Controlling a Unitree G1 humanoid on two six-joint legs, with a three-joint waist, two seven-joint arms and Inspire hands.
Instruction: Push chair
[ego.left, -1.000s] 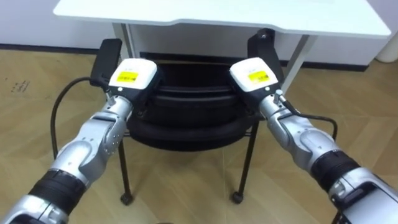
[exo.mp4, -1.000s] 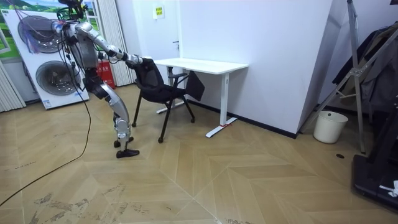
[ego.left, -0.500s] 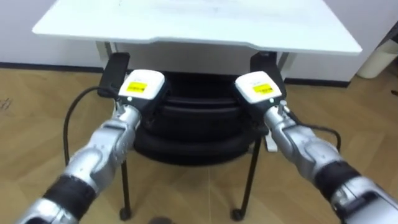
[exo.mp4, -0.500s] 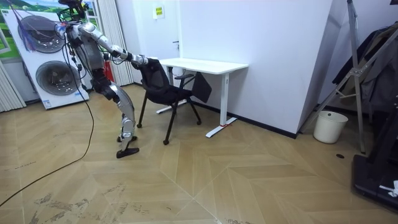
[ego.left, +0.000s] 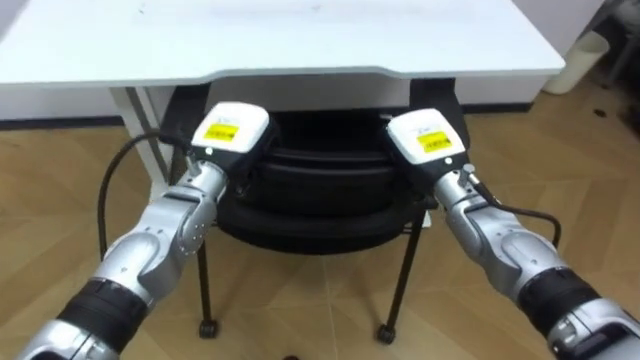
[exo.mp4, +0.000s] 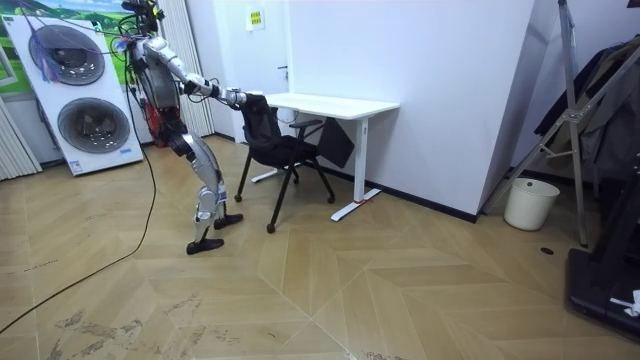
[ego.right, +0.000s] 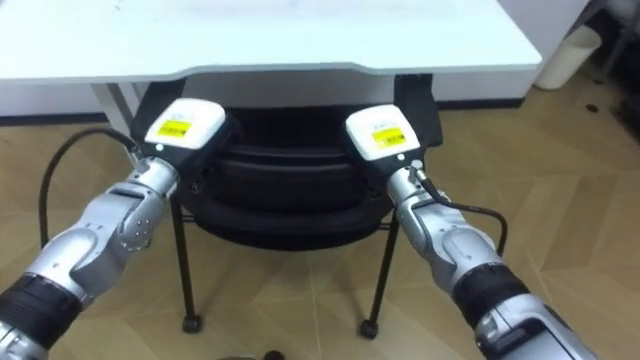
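Chair (ego.left: 320, 190) has slid further under the tabletop (ego.left: 300, 40). Left hand (ego.left: 230, 130) and right hand (ego.left: 428, 137) stay on its backrest. Fingers are hidden, so I can't tell the grip.

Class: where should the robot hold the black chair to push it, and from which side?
Top rim of the chair back, near both ends, from behind, the side away from the desk. The rim is wide and the seat faces the desk, so spaced holds should push straight; the left hand and right hand sit there.
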